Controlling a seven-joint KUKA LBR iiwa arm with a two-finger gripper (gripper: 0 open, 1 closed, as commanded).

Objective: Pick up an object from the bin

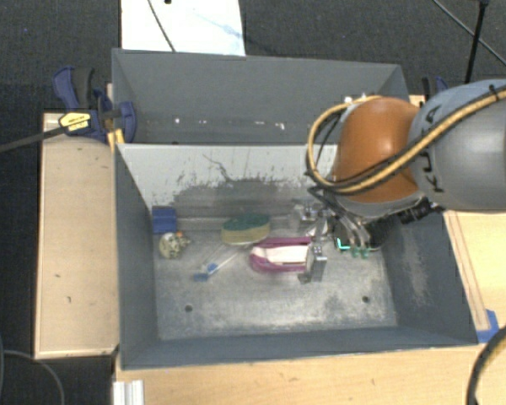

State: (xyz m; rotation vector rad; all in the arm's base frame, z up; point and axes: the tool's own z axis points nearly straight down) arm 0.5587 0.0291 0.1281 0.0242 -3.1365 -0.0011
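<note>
My gripper (314, 264) hangs low over the middle-right of the bin floor, under the orange cover. Just left of its fingers lies a pink and white curved thing (276, 255), its right end touching or very close to the fingertips. Behind that sits a round yellow sponge with a green top (244, 228). Whether anything sits between the fingers is hidden.
Further left on the bin floor lie a thin blue and white stick (212, 267), a small shiny ball-like thing (173, 244) and a blue block (164, 219) by the left wall. A small green piece (357, 247) shows under the arm at right.
</note>
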